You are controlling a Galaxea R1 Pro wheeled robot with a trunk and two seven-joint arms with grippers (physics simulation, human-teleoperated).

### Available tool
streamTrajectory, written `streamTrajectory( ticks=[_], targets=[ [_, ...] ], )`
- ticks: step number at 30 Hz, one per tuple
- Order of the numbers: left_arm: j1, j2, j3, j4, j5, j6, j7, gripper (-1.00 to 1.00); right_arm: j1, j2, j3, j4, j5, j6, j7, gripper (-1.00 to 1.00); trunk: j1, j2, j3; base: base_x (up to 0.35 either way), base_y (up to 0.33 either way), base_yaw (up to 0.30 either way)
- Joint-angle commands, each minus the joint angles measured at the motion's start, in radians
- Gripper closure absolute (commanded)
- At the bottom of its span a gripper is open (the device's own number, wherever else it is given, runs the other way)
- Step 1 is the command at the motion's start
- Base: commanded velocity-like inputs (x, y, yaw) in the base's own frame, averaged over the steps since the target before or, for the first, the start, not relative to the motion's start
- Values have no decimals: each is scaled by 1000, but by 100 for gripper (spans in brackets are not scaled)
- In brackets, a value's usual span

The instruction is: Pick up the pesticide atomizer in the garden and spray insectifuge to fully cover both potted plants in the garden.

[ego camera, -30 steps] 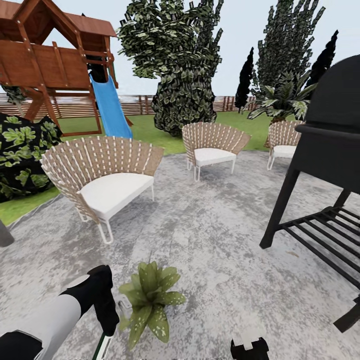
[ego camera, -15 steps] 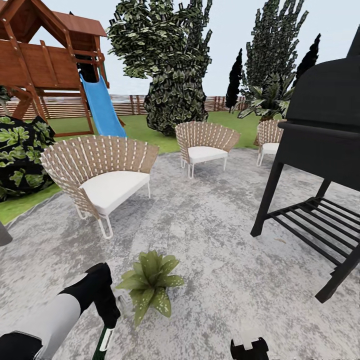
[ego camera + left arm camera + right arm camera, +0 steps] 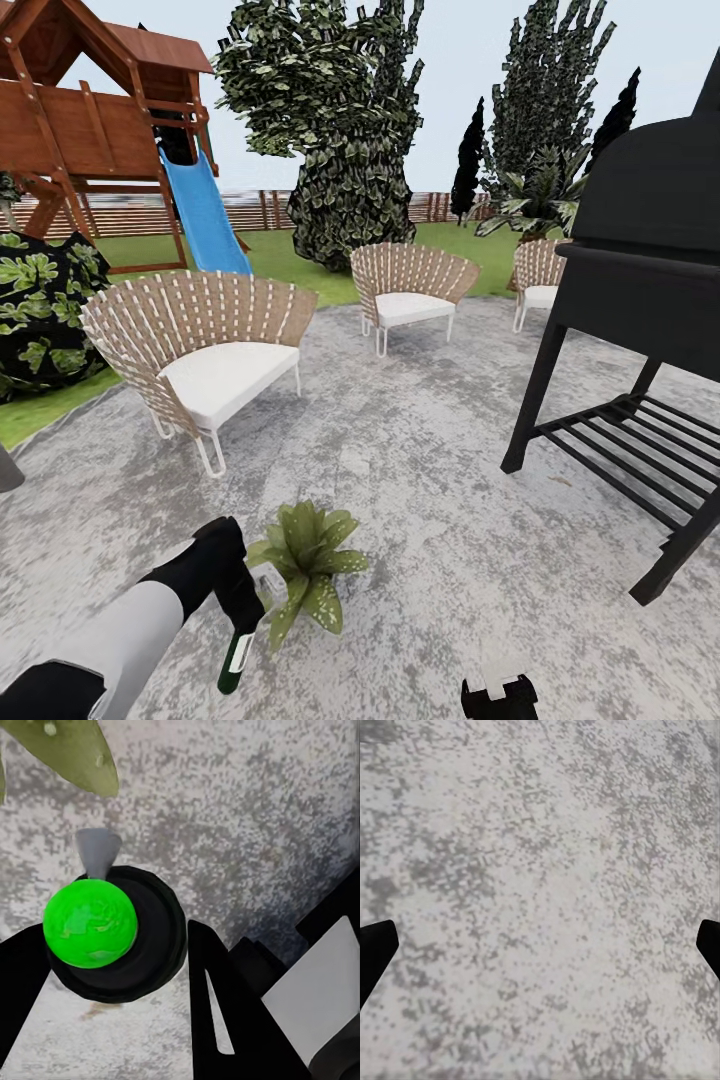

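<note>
One potted plant (image 3: 305, 565), a low rosette of pointed green leaves, stands on the grey patio (image 3: 420, 480) of the garden. My left gripper (image 3: 240, 622) is shut on the pesticide atomizer (image 3: 238, 660) right beside the plant's left side. The bottle's dark green body hangs tilted below the fingers and its bright green head points at the leaves. In the left wrist view the atomizer (image 3: 112, 934) sits between the black fingers (image 3: 225, 1005), its grey nozzle toward a leaf (image 3: 71, 750) dotted with tiny whitish specks. My right gripper (image 3: 498, 695) is low over bare paving, open.
A black barbecue grill (image 3: 640, 330) stands close on the right. Three wicker chairs, the nearest (image 3: 205, 350), ring the patio's far side. A dark leafy bush (image 3: 40, 310), a wooden play set with a blue slide (image 3: 205, 215), trees and the slatted fence (image 3: 270, 210) lie beyond.
My left arm has swung right toward the plant, bringing the atomizer close against its leaves and tilting the bottle. Before that, the camera shifted the whole view slightly.
</note>
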Motion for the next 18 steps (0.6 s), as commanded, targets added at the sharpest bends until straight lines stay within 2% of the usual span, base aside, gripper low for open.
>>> streamTrajectory(
  ticks=[1,4,5,8,9,12,13,14,18],
  targets=[
    [-1,1,-4,-2,-4,8,-7,100,-1,1,-8,1,10,-3,-3,-100,0,0,-1,0,0,0],
    [-4,14,-3,-1,-4,9,-8,100,-1,1,-8,1,9,-4,-3,-100,0,0,-1,0,0,0],
    [-4,18,9,-1,-4,8,-7,100,-1,1,-8,1,9,-3,-3,-100,0,0,-1,0,0,0],
    [-1,22,90,-1,-7,0,-3,100,-1,2,-8,1,9,-3,-3,-100,0,0,-1,0,0,0],
    [0,42,107,0,-10,-2,-1,100,-1,2,-8,1,9,-3,-3,-100,0,0,-1,0,0,0],
    [4,49,110,0,-10,-6,2,100,-1,2,-8,1,9,-4,-3,-100,0,0,-1,0,0,0],
    [4,49,111,1,-6,-6,42,100,-1,2,-8,1,9,-4,-3,-100,0,0,-1,0,0,0],
    [4,49,111,1,-6,-6,47,100,-1,2,-8,1,9,-3,-3,-100,0,0,-1,-93,0,0],
    [4,47,111,1,-6,-5,50,100,-1,2,-8,1,8,-3,-3,-100,0,0,-1,-242,20,-7]
  ],
)
